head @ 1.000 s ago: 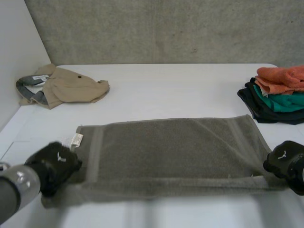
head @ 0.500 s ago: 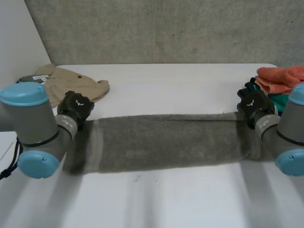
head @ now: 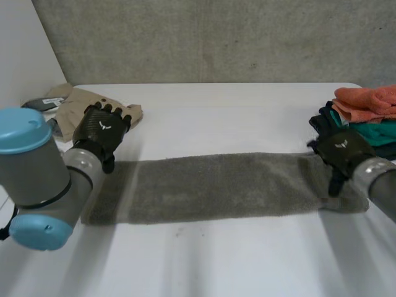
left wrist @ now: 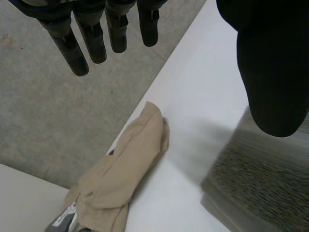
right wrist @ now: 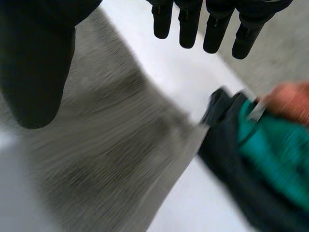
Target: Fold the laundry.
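Lengthwise fold is judged done: grey towel is laid as a long strip across the table. Left hand is held open, fingers straight, over the strip's left end. Right hand is likewise spread, nothing gripped, over the right end, near the folded stack. Next, prob.: one short end to be pinched & carried across to the other.

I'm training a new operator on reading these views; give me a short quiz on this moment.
1. True or false: the left hand grips the grey towel.
2. What lies nearest the right hand? A: a stack of folded clothes; B: a cup; C: a book.
3. Fill in: the tan garment lies beyond the ___ hand.
Key: 1 false, its fingers are straight and hold nothing; 2 A; 3 left.
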You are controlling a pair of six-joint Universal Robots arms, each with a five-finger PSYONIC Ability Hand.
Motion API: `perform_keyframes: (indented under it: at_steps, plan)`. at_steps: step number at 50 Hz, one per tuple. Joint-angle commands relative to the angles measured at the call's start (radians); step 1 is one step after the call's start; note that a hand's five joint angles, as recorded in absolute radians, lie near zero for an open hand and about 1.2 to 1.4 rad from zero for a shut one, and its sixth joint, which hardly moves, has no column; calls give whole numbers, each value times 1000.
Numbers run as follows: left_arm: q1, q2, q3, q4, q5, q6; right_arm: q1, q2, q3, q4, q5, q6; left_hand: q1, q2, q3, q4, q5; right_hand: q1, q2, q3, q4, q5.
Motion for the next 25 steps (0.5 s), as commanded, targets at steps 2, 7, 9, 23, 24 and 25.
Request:
perform_keyframes:
  at_steps: [2, 7, 9, 23, 24, 25]
  plan:
    - [-2, 23, -77, 2, 26, -3, -127, -24, 113, 17, -94, 5, -3, -19, -23, -16, -28, 163, 173, 163, 162, 156]
    - [-8, 14, -81, 23, 28, -3, -151, -9, 131, -49, -96, 2, -3, -19, -23, -16, -28, 186, 196, 187, 185, 179]
    - [-10, 14, -83, 31, 28, -3, -154, 12, 130, -58, -94, -4, -3, -19, -23, -16, -28, 230, 240, 230, 229, 223]
    - [-11, 58, -84, 33, 28, -5, -344, -9, 128, -137, -20, -125, -3, -19, -23, -16, -28, 1163, 1173, 1163, 1162, 1156]
    - [-11, 58, -84, 31, 27, -5, -369, -14, 130, -136, -19, -147, -3, -19, -23, -16, -28, 1163, 1173, 1163, 1162, 1156]
    - [-11, 61, -86, 31, 27, -5, -390, -17, 128, -136, -17, -170, -3, -19, -23, -16, -28, 1163, 1173, 1163, 1162, 1156]
